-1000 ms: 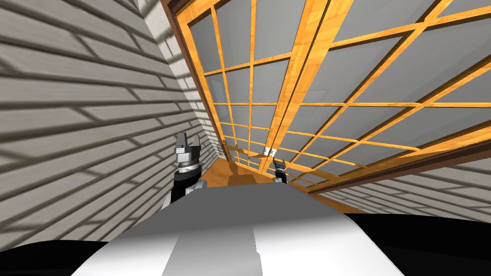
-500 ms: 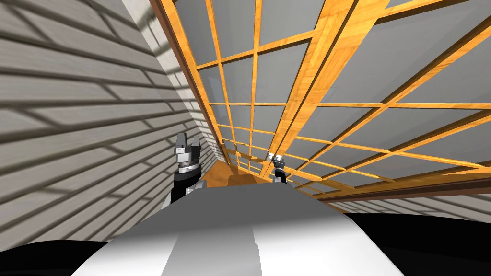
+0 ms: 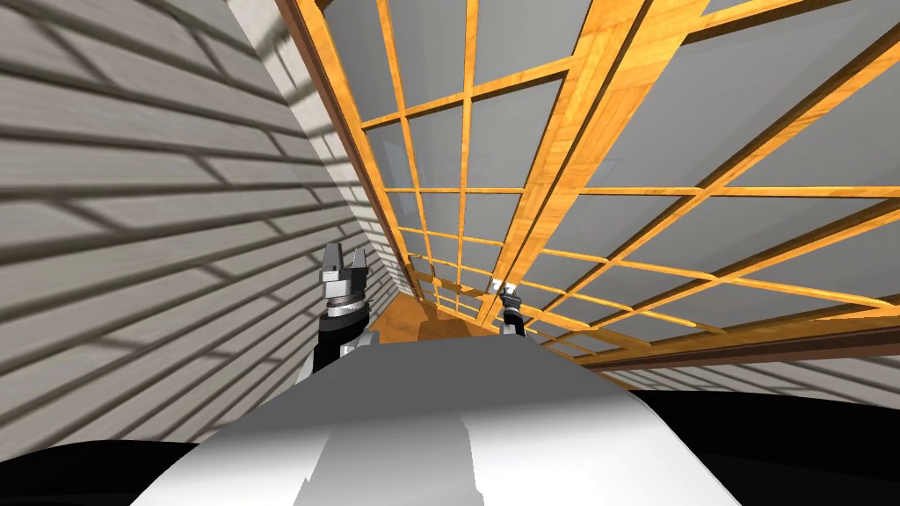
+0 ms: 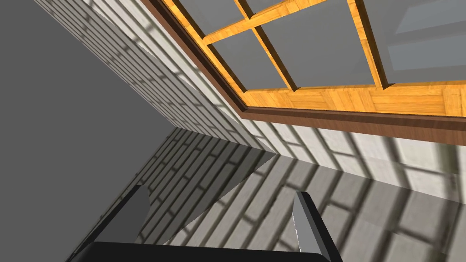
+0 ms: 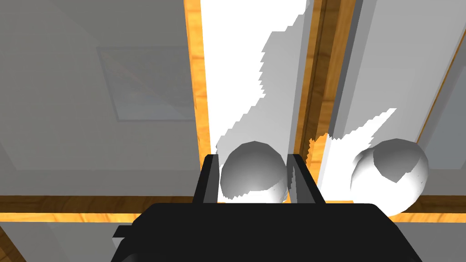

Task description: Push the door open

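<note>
1. Two thin fingers of the right gripper [image 5: 251, 159] are clamped on a round pale knob [image 5: 252, 170], one blade pressed against each side of it.
2. Part of that knob is cut off behind the gripper's dark body, and whatever joins it to the door cannot be seen.
3. A second knob [image 5: 391, 175] sits just beside the held one, outside the fingers and across a dark brown strip. The gripper's body cuts off its edge too.
4. Jagged white patches cover the surface behind both knobs, so its shape is hard to read. A faint rectangle behind one grey pane [image 5: 150, 86] is too dim to make out.
5. The door [image 3: 562, 158] stands straight ahead of the right gripper. It is a double door of orange wooden bars and grey panes. From the head, the gripper is small, at the thick uprights where the two leaves meet, and the knobs there are too small to tell apart.
6. The door's far top and right side run off the picture's edge.
7. The left gripper [image 3: 343, 261] is raised to the left, well apart from the right one, near the brick wall [image 3: 132, 220]. Its fingers are spread with nothing between them.
8. A dark brown frame [image 4: 318, 118] borders the door where it meets the wall.
</note>
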Available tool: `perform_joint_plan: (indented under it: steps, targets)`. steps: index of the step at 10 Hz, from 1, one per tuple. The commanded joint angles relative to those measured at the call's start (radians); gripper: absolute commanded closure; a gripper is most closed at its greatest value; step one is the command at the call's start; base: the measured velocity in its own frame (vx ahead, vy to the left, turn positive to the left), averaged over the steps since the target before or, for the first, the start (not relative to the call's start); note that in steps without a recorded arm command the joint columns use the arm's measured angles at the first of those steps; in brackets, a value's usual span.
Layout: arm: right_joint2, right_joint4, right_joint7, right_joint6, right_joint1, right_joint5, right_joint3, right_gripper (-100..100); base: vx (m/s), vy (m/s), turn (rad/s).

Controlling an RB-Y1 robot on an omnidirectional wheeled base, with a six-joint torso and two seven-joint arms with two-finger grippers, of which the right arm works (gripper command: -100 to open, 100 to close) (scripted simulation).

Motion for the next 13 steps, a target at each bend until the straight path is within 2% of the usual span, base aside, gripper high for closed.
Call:
perform_joint_plan:
  steps: [1,6,7,13]
  targets:
    - [-0.001,0.0,-0.001,-0.003,0.003,-0.001,-0.002,100,0.0,0.0,0.0]
    - [-0.001,0.003,-0.021,-0.005,0.0,-0.012,0.0,100,-0.156,-0.015,0.024]
    - [-0.002,0.009,-0.017,-0.006,-0.011,-0.01,0.001,-100,-0.248,-0.01,-0.003]
    - [-0.004,0.01,-0.013,-0.008,-0.012,-0.012,-0.002,-100,-0.238,-0.014,0.014]
